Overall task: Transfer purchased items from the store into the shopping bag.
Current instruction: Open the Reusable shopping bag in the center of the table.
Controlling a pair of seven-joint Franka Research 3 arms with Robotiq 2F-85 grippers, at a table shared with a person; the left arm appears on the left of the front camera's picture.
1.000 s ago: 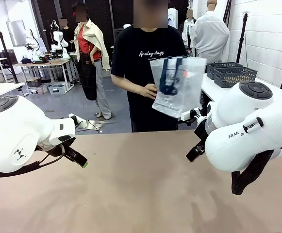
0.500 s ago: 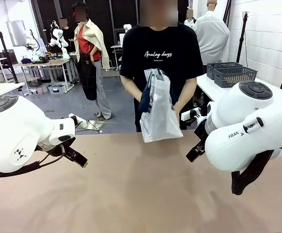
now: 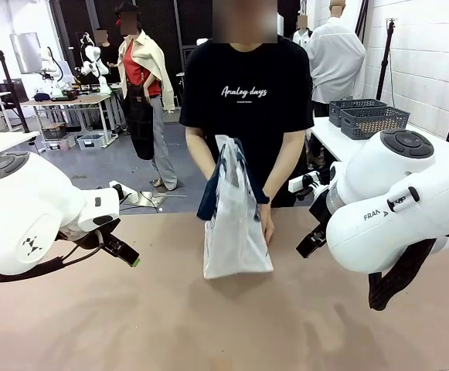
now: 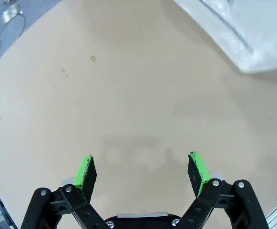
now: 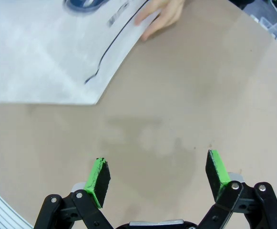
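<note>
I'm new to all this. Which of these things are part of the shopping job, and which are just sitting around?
Part of the job: shopping bag standing on the table; person's hand steadying it; left pincer and right pincer, both open and empty.
Just lying about: two dark mesh baskets, off to the robot's right.

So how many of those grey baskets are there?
2. Both sit on the white table at the picture's right: the nearer basket in front, the farther basket just behind it. Others could be hidden farther back.
</note>
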